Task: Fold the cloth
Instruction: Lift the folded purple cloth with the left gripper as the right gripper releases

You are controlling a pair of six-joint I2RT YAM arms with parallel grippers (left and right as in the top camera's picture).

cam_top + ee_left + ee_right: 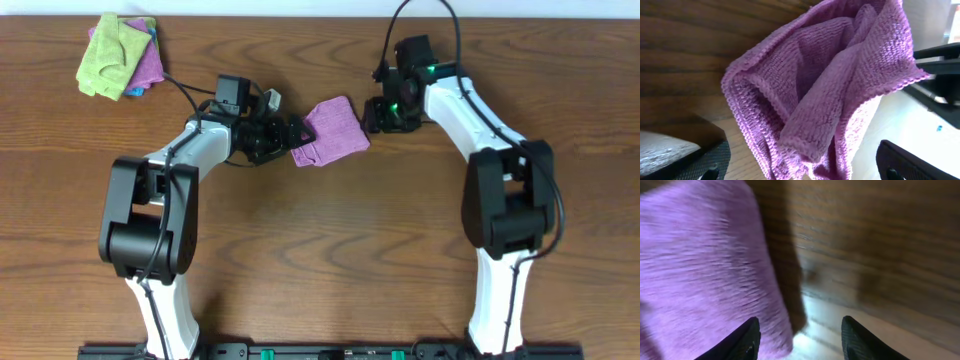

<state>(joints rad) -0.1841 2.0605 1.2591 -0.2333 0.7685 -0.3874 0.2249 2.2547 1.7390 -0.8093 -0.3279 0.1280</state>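
The purple cloth (331,131) lies crumpled and partly folded on the wooden table, between the two grippers. My left gripper (296,135) is at the cloth's left edge. In the left wrist view its jaws (805,170) are wide apart, with a bunched fold of the cloth (830,85) hanging between them, not clamped. My right gripper (371,114) is at the cloth's right edge. In the right wrist view its fingers (800,340) are open and the cloth's edge (700,270) lies by the left finger. No white tag shows.
A stack of a lime-green cloth (108,52), a pinkish-purple one (148,62) and a blue one lies at the table's far left. The right arm's black parts (940,75) show behind the cloth in the left wrist view.
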